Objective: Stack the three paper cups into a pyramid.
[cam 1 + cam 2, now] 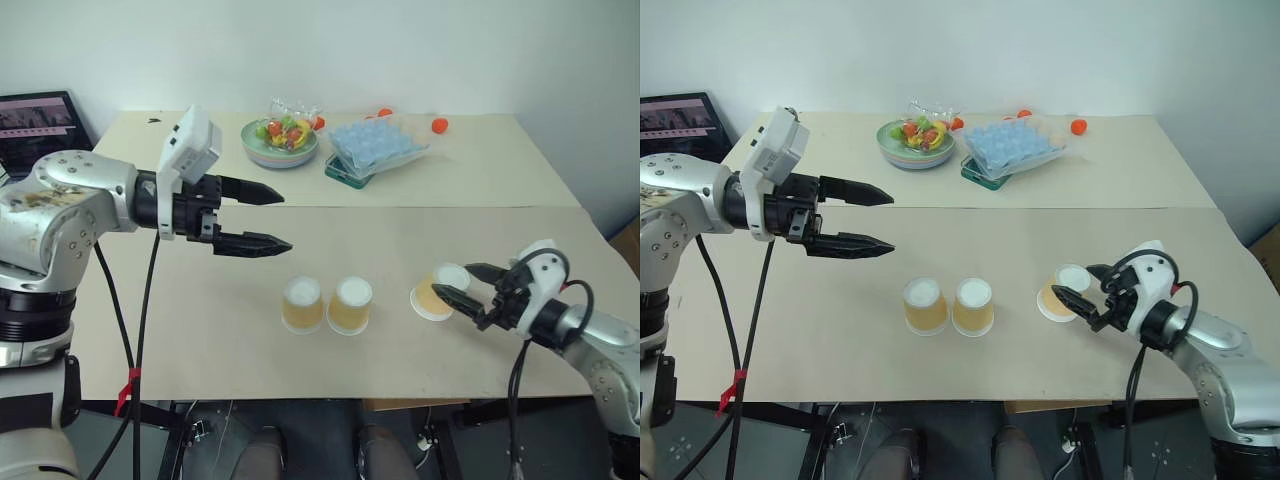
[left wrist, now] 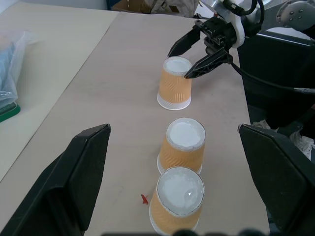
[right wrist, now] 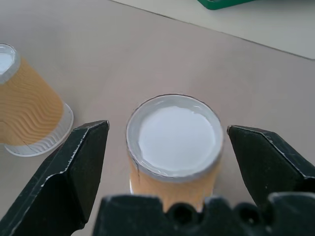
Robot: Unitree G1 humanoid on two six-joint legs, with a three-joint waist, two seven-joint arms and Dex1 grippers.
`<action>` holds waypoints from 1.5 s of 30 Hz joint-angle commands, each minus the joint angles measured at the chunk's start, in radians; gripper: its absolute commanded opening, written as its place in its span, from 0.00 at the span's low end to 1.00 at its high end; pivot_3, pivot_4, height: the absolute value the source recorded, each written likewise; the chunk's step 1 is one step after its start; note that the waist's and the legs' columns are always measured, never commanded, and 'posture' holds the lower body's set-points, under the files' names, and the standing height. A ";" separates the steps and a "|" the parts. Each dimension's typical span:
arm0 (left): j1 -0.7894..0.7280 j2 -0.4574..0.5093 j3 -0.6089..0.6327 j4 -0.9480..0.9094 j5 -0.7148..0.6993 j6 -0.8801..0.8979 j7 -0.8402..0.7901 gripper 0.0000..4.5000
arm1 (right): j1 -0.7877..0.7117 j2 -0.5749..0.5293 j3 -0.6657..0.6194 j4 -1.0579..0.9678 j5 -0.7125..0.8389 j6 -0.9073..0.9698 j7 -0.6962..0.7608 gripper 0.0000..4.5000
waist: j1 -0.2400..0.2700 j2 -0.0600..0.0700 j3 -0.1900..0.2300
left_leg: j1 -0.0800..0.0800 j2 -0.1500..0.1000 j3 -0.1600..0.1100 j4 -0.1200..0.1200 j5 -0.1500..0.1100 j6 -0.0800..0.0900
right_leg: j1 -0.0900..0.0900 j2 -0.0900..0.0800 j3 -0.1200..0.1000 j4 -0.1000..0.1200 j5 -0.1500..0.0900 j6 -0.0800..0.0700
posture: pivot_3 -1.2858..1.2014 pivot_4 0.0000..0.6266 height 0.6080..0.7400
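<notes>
Two paper cups [image 1: 303, 305] [image 1: 350, 305] stand upside down side by side, touching, near the table's front middle. A third paper cup [image 1: 432, 297] stands upside down to their right. My right gripper [image 1: 452, 279] is open with a finger on each side of this cup's top; in the right wrist view the cup [image 3: 172, 142] sits between the fingers [image 3: 74, 167] with gaps on both sides. My left gripper [image 1: 287, 221] hangs open and empty above the table, left of and behind the pair, pointing right. The left wrist view shows all three cups [image 2: 175, 82] in a row.
At the back of the table are a pale green fruit bowl [image 1: 279, 142], a clear bag of blue pieces on a green tray [image 1: 375, 145] and small orange balls [image 1: 439, 125]. A laptop screen [image 1: 38, 125] stands far left. The table's front edge [image 1: 330, 398] runs just below the cups.
</notes>
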 commanded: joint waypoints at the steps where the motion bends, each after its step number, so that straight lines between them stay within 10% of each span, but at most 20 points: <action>1: -0.021 0.000 0.023 -0.012 -0.007 -0.019 0.000 0.98 | -0.024 0.014 0.012 -0.029 -0.006 -0.017 -0.021 1.00 | 0.000 0.000 0.000 | 0.000 0.000 0.000 0.000 0.000 0.000 | 0.000 0.000 0.000 0.000 0.000 0.000 | 0.52 0.24 1.00; 8: -0.027 -0.007 0.023 -0.008 -0.004 -0.023 0.003 0.98 | -0.012 0.019 0.015 -0.024 -0.014 -0.030 -0.027 1.00 | 0.001 0.000 0.000 | 0.000 0.000 0.000 0.000 0.000 0.000 | 0.000 0.000 0.000 0.000 0.000 0.000 | 0.52 0.24 1.00; 14: -0.029 -0.014 0.020 -0.007 -0.002 -0.027 0.003 1.00 | -0.012 0.016 0.010 -0.016 -0.018 -0.036 -0.025 0.63 | 0.000 0.000 0.000 | 0.000 0.000 0.000 0.000 0.000 0.000 | 0.000 0.000 0.000 0.000 0.000 0.000 | 0.52 0.24 1.00; 22: -0.030 -0.012 0.016 -0.006 -0.002 -0.030 -0.007 1.00 | -0.063 -0.018 -0.010 -0.036 -0.003 0.001 -0.029 0.63 | 0.000 0.000 0.000 | 0.000 0.000 0.000 0.000 0.000 0.000 | 0.000 0.000 0.000 0.000 0.000 0.000 | 0.52 0.24 1.00; 30: 0.044 0.011 0.035 -0.044 -0.019 -0.028 -0.019 1.00 | -0.480 -0.225 -0.004 -0.040 0.219 0.382 -0.008 0.63 | -0.016 0.007 0.005 | 0.001 0.002 0.000 0.000 0.000 0.000 | -0.001 0.002 0.000 0.001 0.000 -0.002 | 0.52 0.24 1.00; 45: 0.105 -0.001 0.045 -0.078 -0.030 -0.043 -0.007 1.00 | -0.960 -0.066 0.183 0.155 0.349 0.685 -0.035 0.63 | -0.021 0.006 0.005 | -0.005 0.002 0.000 -0.001 0.000 0.000 | -0.006 0.001 -0.001 0.001 -0.001 -0.003 | 0.52 0.24 1.00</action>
